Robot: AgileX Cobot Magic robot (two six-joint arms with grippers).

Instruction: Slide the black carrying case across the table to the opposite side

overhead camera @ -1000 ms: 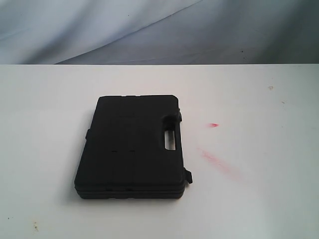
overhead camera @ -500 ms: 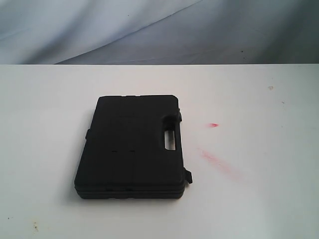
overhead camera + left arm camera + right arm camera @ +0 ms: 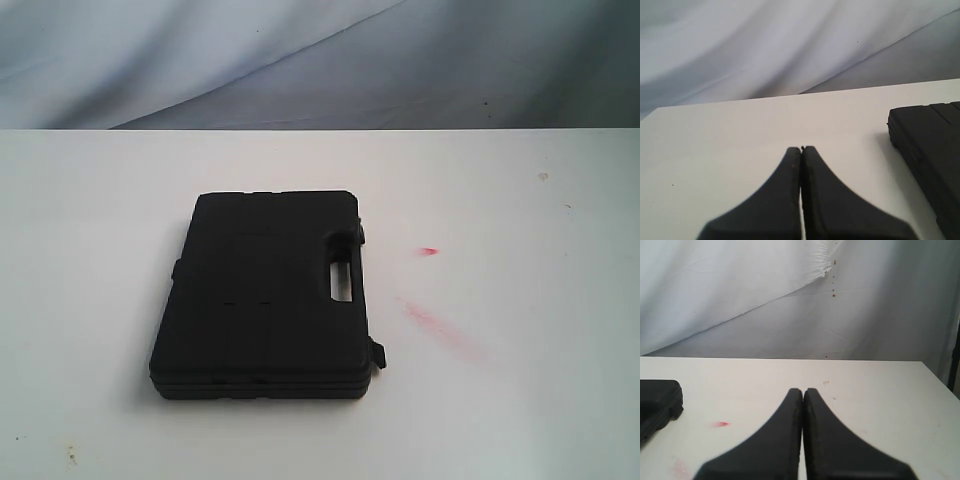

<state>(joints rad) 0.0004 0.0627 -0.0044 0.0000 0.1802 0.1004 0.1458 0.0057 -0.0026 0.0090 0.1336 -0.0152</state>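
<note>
- Currently left gripper [image 3: 801, 148] and right gripper [image 3: 803, 389] sit above the table [image 3: 540, 400], jaws pressed together, empty.
- Exterior view shows whole black carrying case [image 3: 262, 295]; wrist views catch only an edge.

- The tabletop [image 3: 530, 400] is wide, plain and white; its far edge meets a grey-white cloth backdrop.
- A black carrying case [image 3: 262, 300] lies flat and closed on it, a little left of the middle in the exterior view, with its handle cut-out toward the right.
- A small red spot [image 3: 428, 250] and a longer, fainter red smear [image 3: 428, 320] mark the surface just right of the case, not touching it.
- A few dark specks [image 3: 70, 457] sit near the front left corner.
</note>
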